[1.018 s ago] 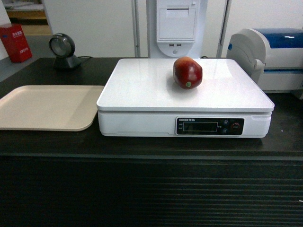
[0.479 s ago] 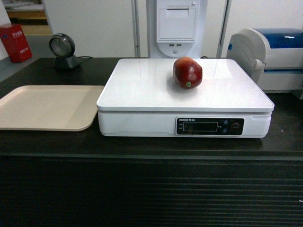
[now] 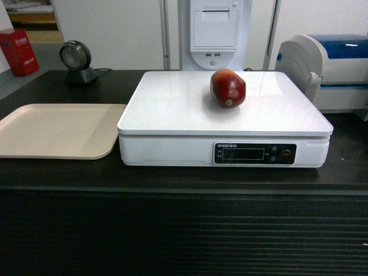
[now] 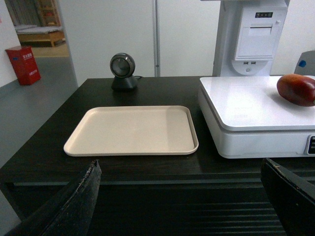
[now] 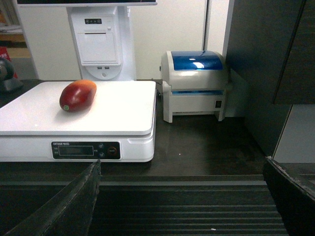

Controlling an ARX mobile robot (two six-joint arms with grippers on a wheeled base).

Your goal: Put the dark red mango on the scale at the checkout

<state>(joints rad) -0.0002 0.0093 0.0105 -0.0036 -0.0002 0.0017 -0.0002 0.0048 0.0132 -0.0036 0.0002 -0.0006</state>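
Observation:
The dark red mango (image 3: 227, 88) lies on the white scale (image 3: 172, 106), toward the back middle of its top; it also shows as the mango (image 4: 297, 89) and the mango (image 5: 77, 95). The scale (image 5: 123, 113) stands on the black checkout counter (image 3: 172, 230). Neither gripper shows in the head view. My left gripper (image 4: 181, 174) hangs open in front of the counter's ribbed face, holding nothing. My right gripper (image 5: 182, 172) is likewise open and empty, low before the counter, well away from the mango.
A beige tray (image 3: 57, 129) lies left of the scale. A round black scanner (image 3: 76, 62) stands at the back left. A white-and-blue printer (image 3: 330, 69) sits at the back right, and a white kiosk (image 3: 214, 31) stands behind the scale. A red box (image 3: 20, 52) is far left.

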